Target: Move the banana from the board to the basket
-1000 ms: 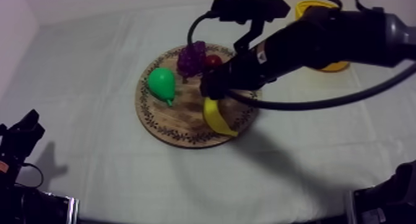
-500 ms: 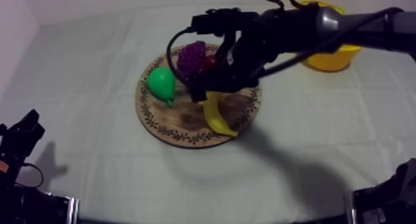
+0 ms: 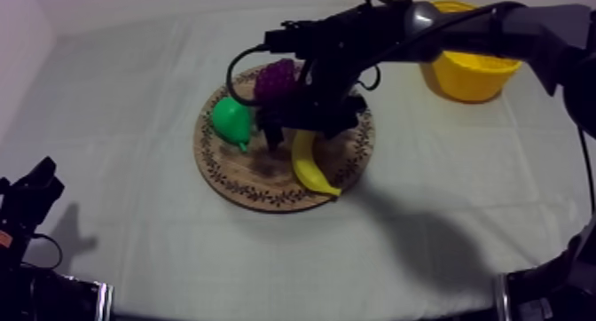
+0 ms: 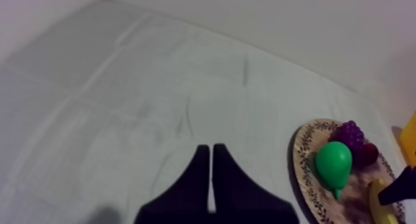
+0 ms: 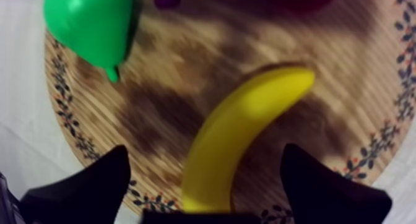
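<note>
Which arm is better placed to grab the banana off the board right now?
Right. The right gripper hangs open over the wooden board, straddling the banana. The left gripper is shut, over bare cloth away from the board. The yellow basket is also on the right.

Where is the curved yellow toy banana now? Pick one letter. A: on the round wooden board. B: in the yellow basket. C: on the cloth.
A: the curved yellow toy banana lies on the round wooden board, with the open right end effector straddling it.
</note>
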`<action>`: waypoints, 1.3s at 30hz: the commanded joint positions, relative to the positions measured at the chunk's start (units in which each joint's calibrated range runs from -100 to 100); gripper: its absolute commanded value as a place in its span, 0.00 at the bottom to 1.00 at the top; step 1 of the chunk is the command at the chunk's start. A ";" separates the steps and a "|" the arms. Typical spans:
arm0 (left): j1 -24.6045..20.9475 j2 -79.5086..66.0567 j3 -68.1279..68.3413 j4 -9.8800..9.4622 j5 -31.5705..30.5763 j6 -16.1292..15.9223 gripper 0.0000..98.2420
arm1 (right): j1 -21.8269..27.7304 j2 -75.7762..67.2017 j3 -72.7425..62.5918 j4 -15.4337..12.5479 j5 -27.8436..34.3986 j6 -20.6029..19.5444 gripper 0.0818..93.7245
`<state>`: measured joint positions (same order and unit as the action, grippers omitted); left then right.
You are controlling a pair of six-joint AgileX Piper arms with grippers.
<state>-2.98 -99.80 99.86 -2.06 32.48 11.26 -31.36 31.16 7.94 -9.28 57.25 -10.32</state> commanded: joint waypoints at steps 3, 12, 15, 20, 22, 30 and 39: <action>-0.03 -0.03 0.03 -0.01 0.02 0.00 0.00 | 0.20 0.88 -0.03 -0.62 1.02 0.91 0.87; -0.03 -0.03 0.03 -0.01 0.02 0.00 0.00 | 1.39 3.84 -1.38 -2.71 4.34 3.65 0.76; -0.03 -0.03 0.03 -0.01 0.02 0.00 0.00 | 1.76 4.41 -1.37 -3.91 4.84 5.57 0.63; -0.03 -0.03 0.03 -0.01 0.02 0.00 0.00 | 1.78 4.80 -1.27 -4.41 5.38 7.29 0.49; -0.03 -0.03 0.03 -0.01 0.02 0.00 0.00 | 1.67 4.90 -1.30 -4.60 5.56 8.18 0.43; -0.03 -0.03 0.03 -0.01 0.02 0.00 0.00 | 1.15 4.77 -0.99 -5.34 5.83 11.84 0.26; -0.03 -0.03 0.03 -0.01 0.02 0.00 0.00 | 2.03 1.60 -1.00 -5.74 7.26 12.87 0.24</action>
<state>-2.98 -99.80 99.86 -2.06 32.48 11.26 -29.62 33.46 7.22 -15.04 63.96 2.45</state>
